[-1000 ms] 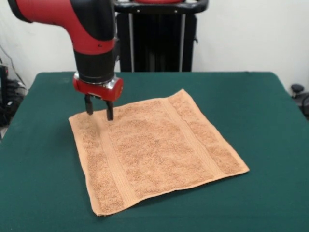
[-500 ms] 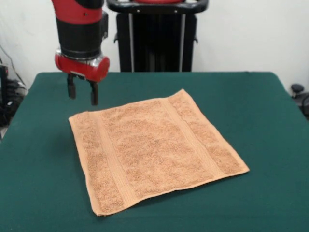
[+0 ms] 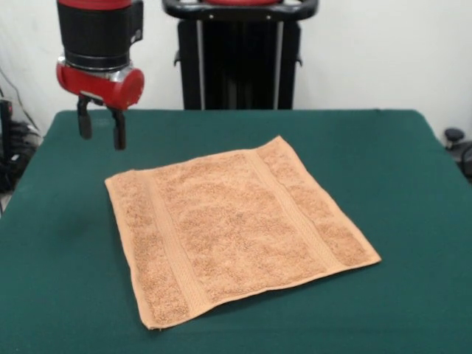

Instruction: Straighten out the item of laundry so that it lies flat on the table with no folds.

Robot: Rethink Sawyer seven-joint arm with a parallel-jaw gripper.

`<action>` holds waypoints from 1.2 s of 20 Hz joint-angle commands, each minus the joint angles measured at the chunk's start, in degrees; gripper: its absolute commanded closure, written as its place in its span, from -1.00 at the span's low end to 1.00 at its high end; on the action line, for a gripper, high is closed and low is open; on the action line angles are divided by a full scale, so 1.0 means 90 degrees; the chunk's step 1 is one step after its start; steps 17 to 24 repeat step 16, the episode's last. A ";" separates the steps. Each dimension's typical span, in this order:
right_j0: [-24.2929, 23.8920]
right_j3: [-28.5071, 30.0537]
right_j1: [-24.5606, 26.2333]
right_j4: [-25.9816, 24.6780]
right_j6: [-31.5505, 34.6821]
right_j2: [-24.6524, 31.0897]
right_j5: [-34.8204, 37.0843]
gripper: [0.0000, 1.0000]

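Note:
The orange-tan terry towel [image 3: 236, 225] lies spread flat on the green table [image 3: 383, 162], turned a little so one corner points to the far side. Its two woven bands run near the left and right edges. I see no folds in it. My gripper [image 3: 101, 138] hangs in the air above the table's far left part, up and left of the towel's left far corner. Its two dark fingers [image 3: 118, 133] stand apart and hold nothing.
The robot's black pedestal [image 3: 236, 55] stands behind the table's far edge. Dark equipment [image 3: 457, 144] shows off the table's right side, and cables sit off the left side [image 3: 11, 147].
The gripper has risen off the towel's left far corner and moved up and left, away from the towel. The towel stays flat and has not shifted.

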 commanded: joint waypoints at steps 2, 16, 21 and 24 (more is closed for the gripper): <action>0.0001 0.0474 0.0237 -0.0316 -0.0866 0.0663 0.0679 -1.00; 0.0148 0.0296 0.0277 -0.0394 -0.0638 0.0545 0.0750 -1.00; 0.0148 0.0296 0.0277 -0.0394 -0.0638 0.0545 0.0750 -1.00; 0.0148 0.0296 0.0277 -0.0394 -0.0638 0.0545 0.0750 -1.00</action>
